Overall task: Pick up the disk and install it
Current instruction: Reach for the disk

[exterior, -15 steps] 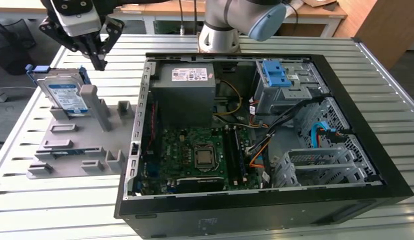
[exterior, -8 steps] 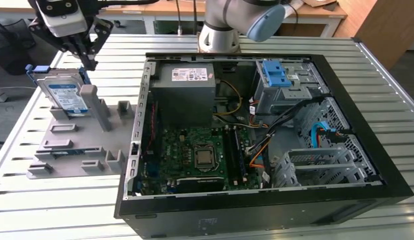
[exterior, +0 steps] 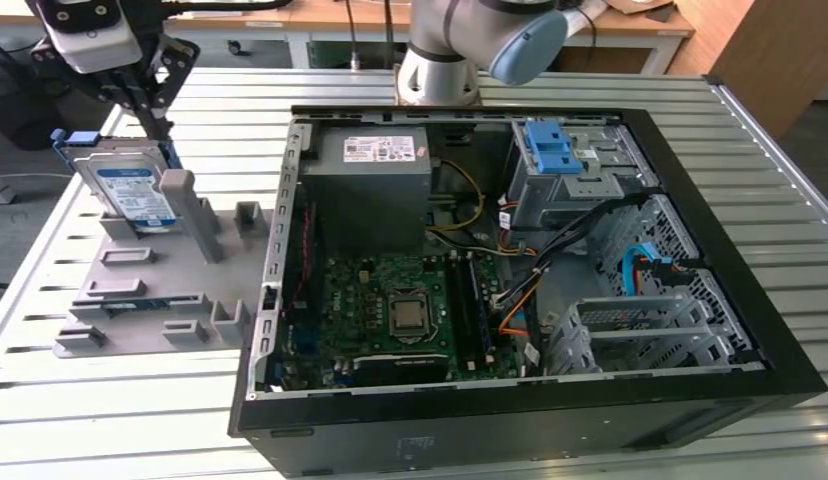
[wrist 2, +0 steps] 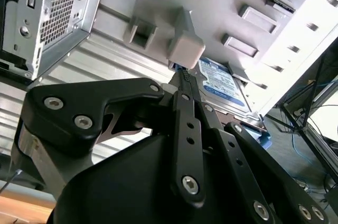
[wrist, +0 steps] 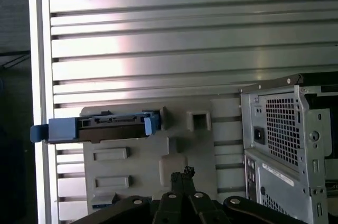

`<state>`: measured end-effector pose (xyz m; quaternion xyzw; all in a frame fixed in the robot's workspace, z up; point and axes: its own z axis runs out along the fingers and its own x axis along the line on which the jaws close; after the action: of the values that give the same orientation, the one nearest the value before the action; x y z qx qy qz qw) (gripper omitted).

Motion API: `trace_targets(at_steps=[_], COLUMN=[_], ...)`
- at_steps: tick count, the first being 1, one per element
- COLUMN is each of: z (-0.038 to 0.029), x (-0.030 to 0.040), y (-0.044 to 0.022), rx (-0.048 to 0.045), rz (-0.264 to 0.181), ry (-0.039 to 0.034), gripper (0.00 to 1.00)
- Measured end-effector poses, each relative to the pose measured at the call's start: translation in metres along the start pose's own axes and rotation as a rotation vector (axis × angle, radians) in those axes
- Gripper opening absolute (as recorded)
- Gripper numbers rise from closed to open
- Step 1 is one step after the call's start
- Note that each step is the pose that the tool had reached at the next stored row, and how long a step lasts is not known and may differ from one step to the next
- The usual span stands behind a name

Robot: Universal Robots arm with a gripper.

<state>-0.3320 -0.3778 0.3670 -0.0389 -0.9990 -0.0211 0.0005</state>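
The disk [exterior: 131, 190] stands on edge in a grey holder [exterior: 147, 300] at the exterior view's left, its white-and-blue label facing the camera and a blue carrier framing it. In the first wrist view the disk [wrist: 100, 126] shows edge-on with blue tabs at both ends. The second wrist view catches part of its label [wrist 2: 222, 84]. My gripper [exterior: 158, 128] hangs just above the disk's upper corner, beside it and apart from it. Its black fingers meet at the tips in both wrist views, the gripper [wrist: 185, 173] [wrist 2: 185, 75] shut with nothing between them.
An open black computer case [exterior: 734, 240] lies on the slatted metal table [exterior: 761, 130]. Inside it are a grey power supply [exterior: 374, 170], a green motherboard [exterior: 401, 310] and a drive cage with a blue latch [exterior: 554, 150]. A tall grey post [exterior: 181, 195] rises beside the disk.
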Motion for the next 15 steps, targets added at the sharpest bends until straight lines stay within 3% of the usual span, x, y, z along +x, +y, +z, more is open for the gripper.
trace_targets(at_steps=[15], z=[0.0117], x=[0.0423], y=[0.0106], rx=[0.0002], rz=[0.002], ry=[0.001], gripper=[0.11])
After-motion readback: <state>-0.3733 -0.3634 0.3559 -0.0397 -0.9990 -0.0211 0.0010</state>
